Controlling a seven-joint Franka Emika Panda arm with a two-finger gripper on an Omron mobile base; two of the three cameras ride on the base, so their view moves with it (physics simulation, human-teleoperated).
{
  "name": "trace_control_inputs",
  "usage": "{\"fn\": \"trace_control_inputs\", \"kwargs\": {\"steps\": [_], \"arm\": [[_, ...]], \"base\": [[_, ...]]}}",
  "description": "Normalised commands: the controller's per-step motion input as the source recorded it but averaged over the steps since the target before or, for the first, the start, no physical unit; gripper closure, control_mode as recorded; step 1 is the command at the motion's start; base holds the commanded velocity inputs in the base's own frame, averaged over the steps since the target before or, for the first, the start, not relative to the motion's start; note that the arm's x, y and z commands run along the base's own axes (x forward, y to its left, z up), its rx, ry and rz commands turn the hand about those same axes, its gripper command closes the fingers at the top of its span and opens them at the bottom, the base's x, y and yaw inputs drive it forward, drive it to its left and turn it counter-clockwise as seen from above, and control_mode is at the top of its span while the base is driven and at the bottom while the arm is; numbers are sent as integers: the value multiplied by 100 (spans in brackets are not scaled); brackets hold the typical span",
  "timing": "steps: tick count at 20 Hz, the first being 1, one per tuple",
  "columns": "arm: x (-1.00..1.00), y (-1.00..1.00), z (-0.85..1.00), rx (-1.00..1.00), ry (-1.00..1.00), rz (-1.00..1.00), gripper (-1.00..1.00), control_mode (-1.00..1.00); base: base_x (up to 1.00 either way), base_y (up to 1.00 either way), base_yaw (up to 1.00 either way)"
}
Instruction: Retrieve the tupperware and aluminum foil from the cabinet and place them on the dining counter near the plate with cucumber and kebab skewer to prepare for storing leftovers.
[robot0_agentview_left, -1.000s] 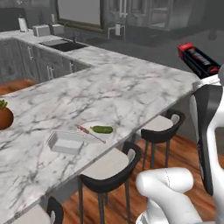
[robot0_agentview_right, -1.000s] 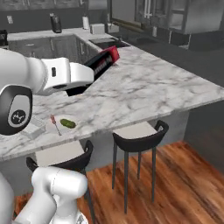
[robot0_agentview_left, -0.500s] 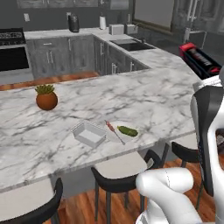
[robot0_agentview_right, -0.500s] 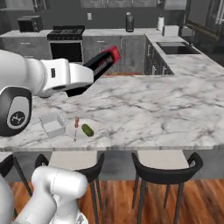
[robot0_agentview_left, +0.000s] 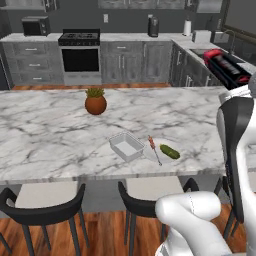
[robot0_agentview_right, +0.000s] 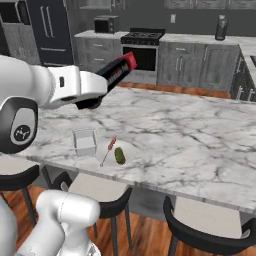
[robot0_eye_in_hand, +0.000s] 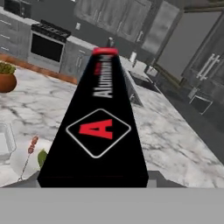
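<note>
While both base cameras show the robot holding the foil box (robot0_agentview_right: 116, 72) high above the marble counter (robot0_agentview_left: 50, 135), the hand camera alone reveals, on its black face, a red diamond logo and white lettering running to a red end. The gripper (robot0_agentview_right: 92, 92) is clamped on the box's near end. From the left base view, the box (robot0_agentview_left: 226, 67) juts out at far right. Below on the counter, the clear container (robot0_agentview_left: 126, 146) sits just left of the plate (robot0_agentview_left: 167, 155) with skewer (robot0_agentview_left: 154, 149) and cucumber (robot0_agentview_left: 169, 151). A potted plant (robot0_agentview_left: 95, 101) stands farther back.
</note>
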Motion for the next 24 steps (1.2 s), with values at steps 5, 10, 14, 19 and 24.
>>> {"fn": "trace_control_inputs", "kwargs": {"steps": [5,10,14,19,24], "arm": [[76,-2,-52,11,0,40,100,-100],[47,-23,-51,10,2,21,100,-100],[26,-9,-68,-1,26,-5,100,-100],[31,-4,-86,-3,23,-11,100,-100],[47,-17,-68,0,12,-2,100,-100]], "base": [[0,0,0],[0,0,0],[0,0,0],[0,0,0],[0,0,0]]}}
